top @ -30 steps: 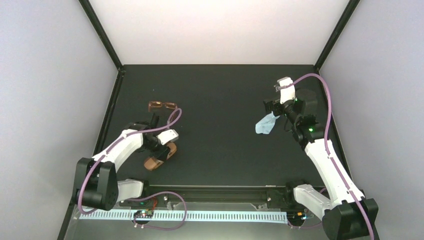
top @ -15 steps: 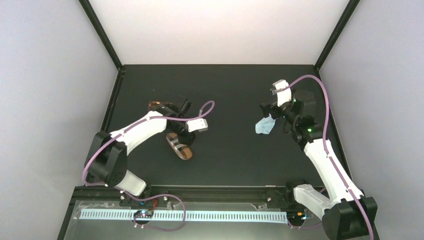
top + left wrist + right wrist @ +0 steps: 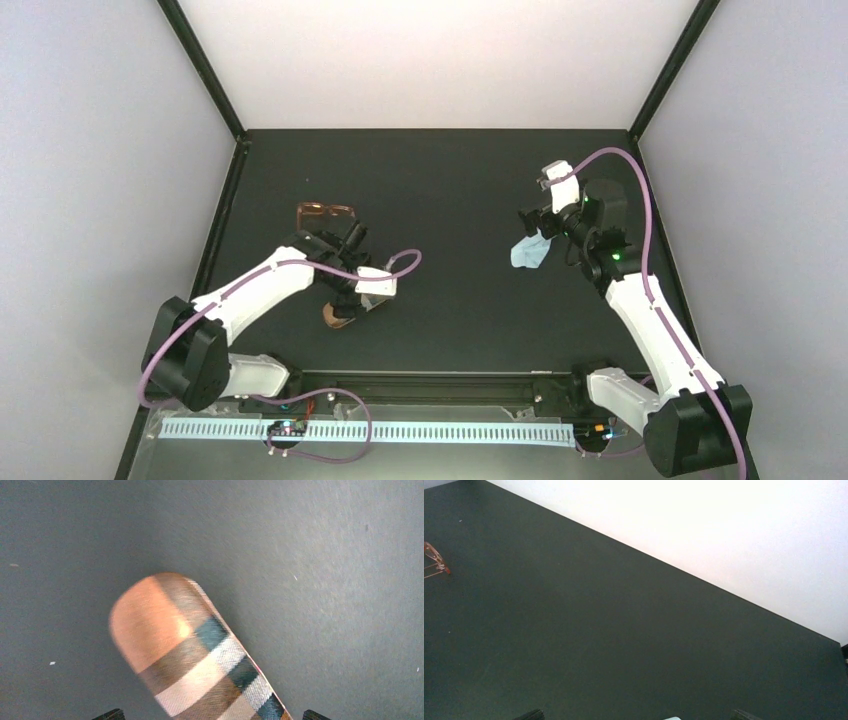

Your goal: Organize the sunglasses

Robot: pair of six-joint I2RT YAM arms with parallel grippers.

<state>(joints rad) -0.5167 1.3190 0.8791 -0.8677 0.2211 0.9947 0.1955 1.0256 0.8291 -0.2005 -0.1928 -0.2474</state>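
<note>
The sunglasses [image 3: 325, 212], reddish-brown and thin, lie on the black table at the back left, beyond my left arm. They also show small at the left edge of the right wrist view [image 3: 434, 562]. My left gripper [image 3: 347, 298] is open over the brown striped case [image 3: 338, 316]. In the left wrist view the case [image 3: 190, 650] runs out between the fingertips [image 3: 112, 714], tilted over the table. My right gripper [image 3: 532, 222] is open just above the light-blue cloth [image 3: 528, 252], and a sliver of the cloth [image 3: 672, 718] shows below it.
The black table [image 3: 450, 290] is walled by pale panels on three sides. A rail with the arm bases [image 3: 430, 385] runs along the near edge. The left arm's purple cable [image 3: 405, 262] loops over the table right of the case.
My left gripper swung right and back with the case, then came back toward the near left, turning the case. My right gripper shifted slightly left. The cloth and the sunglasses stayed put.
</note>
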